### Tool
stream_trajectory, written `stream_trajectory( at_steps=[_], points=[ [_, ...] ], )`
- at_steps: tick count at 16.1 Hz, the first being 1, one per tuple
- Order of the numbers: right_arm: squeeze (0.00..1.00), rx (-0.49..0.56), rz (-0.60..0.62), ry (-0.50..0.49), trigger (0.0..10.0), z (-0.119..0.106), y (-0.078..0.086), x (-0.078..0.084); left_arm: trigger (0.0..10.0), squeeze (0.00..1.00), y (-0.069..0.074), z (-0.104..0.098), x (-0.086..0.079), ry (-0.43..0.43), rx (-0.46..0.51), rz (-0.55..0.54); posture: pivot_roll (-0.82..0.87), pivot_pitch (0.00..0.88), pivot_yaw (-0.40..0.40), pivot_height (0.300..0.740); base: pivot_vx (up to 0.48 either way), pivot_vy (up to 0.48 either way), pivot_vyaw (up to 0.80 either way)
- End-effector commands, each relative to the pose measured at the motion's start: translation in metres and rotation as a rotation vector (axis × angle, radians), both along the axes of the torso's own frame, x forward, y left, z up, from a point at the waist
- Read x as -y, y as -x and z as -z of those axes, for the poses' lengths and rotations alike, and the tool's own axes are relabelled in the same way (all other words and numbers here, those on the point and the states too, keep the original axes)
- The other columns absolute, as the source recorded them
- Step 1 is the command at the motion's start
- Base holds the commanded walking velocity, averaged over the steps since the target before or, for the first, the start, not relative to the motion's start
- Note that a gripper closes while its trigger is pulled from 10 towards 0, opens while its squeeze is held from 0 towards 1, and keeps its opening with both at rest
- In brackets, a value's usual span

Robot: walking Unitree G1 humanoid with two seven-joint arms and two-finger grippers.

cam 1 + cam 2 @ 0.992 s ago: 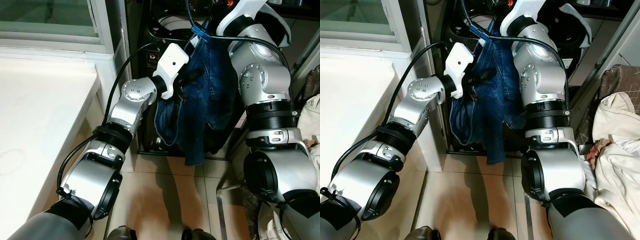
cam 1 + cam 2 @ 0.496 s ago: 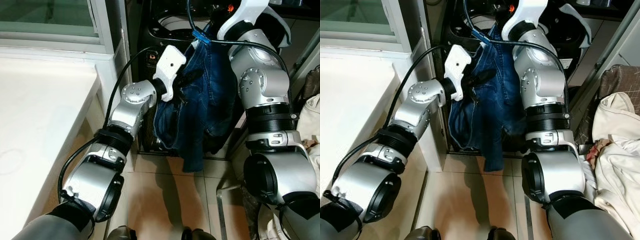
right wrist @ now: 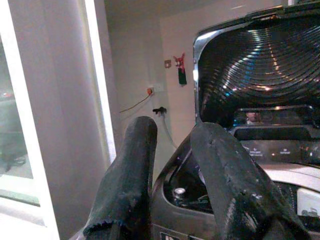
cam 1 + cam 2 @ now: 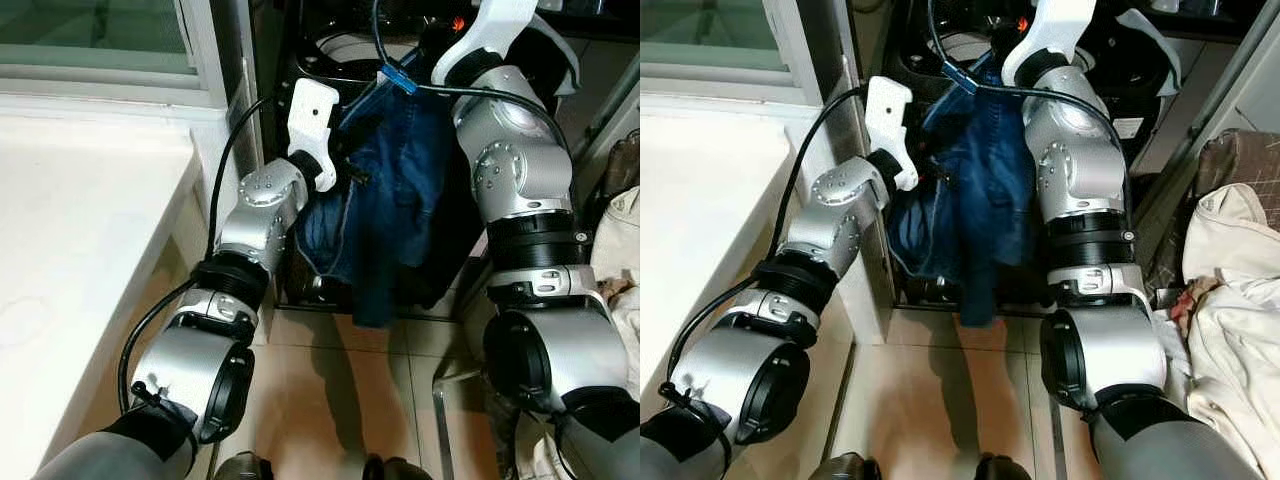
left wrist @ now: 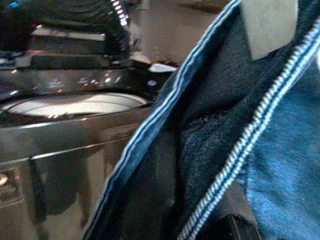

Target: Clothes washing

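While blue jeans (image 4: 385,200) drape over the dark washing machine's (image 4: 940,50) front edge, the left tool (image 4: 345,165) clamps the denim; the right tool (image 3: 175,175) stands apart, empty, above the rim

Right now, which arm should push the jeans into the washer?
Probably left. The left gripper is already buried in the jeans, beside the washer opening. The right gripper is up by the raised lid, open and empty.
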State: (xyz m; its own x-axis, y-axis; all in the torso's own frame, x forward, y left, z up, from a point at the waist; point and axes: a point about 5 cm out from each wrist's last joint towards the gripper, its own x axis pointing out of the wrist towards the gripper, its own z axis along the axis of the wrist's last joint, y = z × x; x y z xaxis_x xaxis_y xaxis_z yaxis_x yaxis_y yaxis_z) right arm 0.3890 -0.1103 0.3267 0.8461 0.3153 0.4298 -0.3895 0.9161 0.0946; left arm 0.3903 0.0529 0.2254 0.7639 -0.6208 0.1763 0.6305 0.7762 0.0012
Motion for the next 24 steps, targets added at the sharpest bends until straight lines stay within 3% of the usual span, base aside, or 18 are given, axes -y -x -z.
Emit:
stream_trajectory(
  at_steps=[1,4,10,11,15,17,21,23,24],
  points=[
    [0.00,0.017,0.007,-0.006,10.0,-0.003,0.001,0.001,0.0,0.00,-0.003,-0.003,-0.001,0.028,-0.023,-0.030,-0.07,0.000,-0.011,0.740,0.000,0.000,0.00],
    [0.00,0.010,0.015,-0.011,10.0,-0.001,0.000,0.002,0.0,0.00,-0.010,0.001,-0.006,0.147,-0.187,-0.089,-0.07,0.000,-0.011,0.740,0.000,0.000,0.00],
    [0.00,0.002,0.091,-0.006,10.0,0.003,-0.004,0.011,0.0,0.00,-0.010,0.005,-0.002,0.258,-0.308,-0.063,-0.07,0.000,-0.010,0.740,0.000,0.000,0.00],
    [1.00,-0.010,0.112,-0.005,10.0,0.007,-0.006,0.014,0.0,0.00,-0.010,0.004,-0.002,0.258,-0.318,-0.059,-0.07,0.000,-0.010,0.740,0.000,0.000,0.00],
    [1.00,-0.057,0.245,0.000,10.0,0.022,-0.012,0.032,0.0,0.00,-0.009,0.004,0.001,0.250,-0.322,-0.049,-0.07,0.000,-0.012,0.740,0.000,0.000,0.00],
    [1.00,0.012,0.459,0.040,10.0,0.023,-0.011,0.058,0.0,0.00,-0.007,0.006,0.002,0.229,-0.319,-0.036,-0.07,0.000,-0.012,0.740,0.000,0.000,0.00],
    [1.00,0.024,0.518,0.066,10.0,0.029,-0.012,0.064,0.0,0.00,-0.005,0.006,0.007,0.203,-0.302,-0.011,-0.07,0.000,-0.011,0.740,0.000,0.000,0.00],
    [1.00,-0.029,0.502,0.017,10.0,0.038,-0.015,0.065,0.0,0.00,-0.004,0.009,0.007,0.134,-0.274,-0.031,-0.07,0.000,-0.011,0.740,0.000,0.000,0.00],
    [1.00,-0.074,0.482,0.007,10.0,0.049,-0.016,0.064,0.0,0.00,-0.004,0.013,0.005,0.052,-0.231,-0.075,-0.07,0.000,-0.011,0.740,0.000,0.000,0.00]
  ],
)
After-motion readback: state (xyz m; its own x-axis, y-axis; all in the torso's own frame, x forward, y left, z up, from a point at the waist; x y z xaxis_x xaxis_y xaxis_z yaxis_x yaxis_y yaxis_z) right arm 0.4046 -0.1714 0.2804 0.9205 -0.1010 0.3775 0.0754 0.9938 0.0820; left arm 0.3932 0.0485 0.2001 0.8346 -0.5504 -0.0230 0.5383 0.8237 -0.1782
